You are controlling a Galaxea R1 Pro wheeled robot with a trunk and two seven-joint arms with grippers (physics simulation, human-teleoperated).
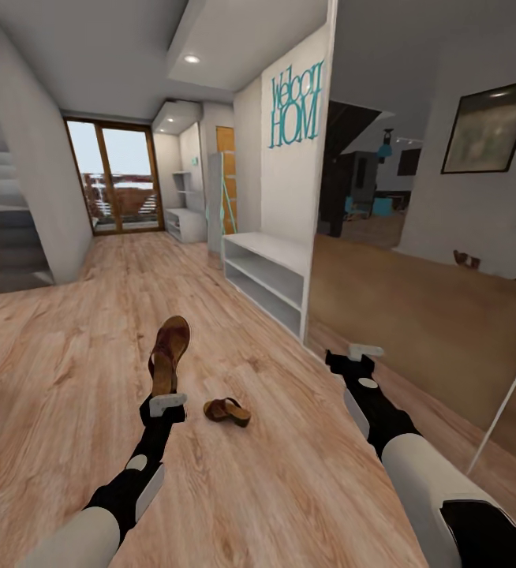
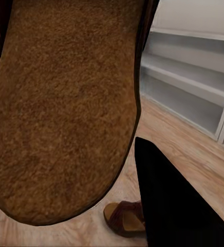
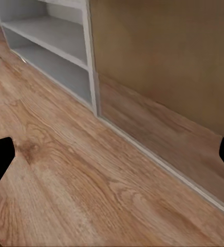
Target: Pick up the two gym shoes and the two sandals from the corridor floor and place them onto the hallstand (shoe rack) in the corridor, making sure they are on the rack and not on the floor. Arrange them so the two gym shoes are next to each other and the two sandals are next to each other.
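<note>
1 sandal (image 1: 169,353) clamped in left tool (image 1: 166,404), other sandal (image 1: 227,411) on floor (image 1: 274,473), right tool (image 1: 356,353) spread wide, empty

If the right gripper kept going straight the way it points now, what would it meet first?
Probably the corridor floor, near the foot of the mirror. The right gripper is open and empty; depth is hard to judge.

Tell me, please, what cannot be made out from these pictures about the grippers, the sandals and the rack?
- Left gripper: in the head view the held sandal covers its fingertips; in the left wrist view the sole fills the frame, so the contact is hidden.
- Second sandal on the floor: cut off by the left wrist view's edge.
- Rack: its near end is hidden behind the mirror in the head view.
</note>
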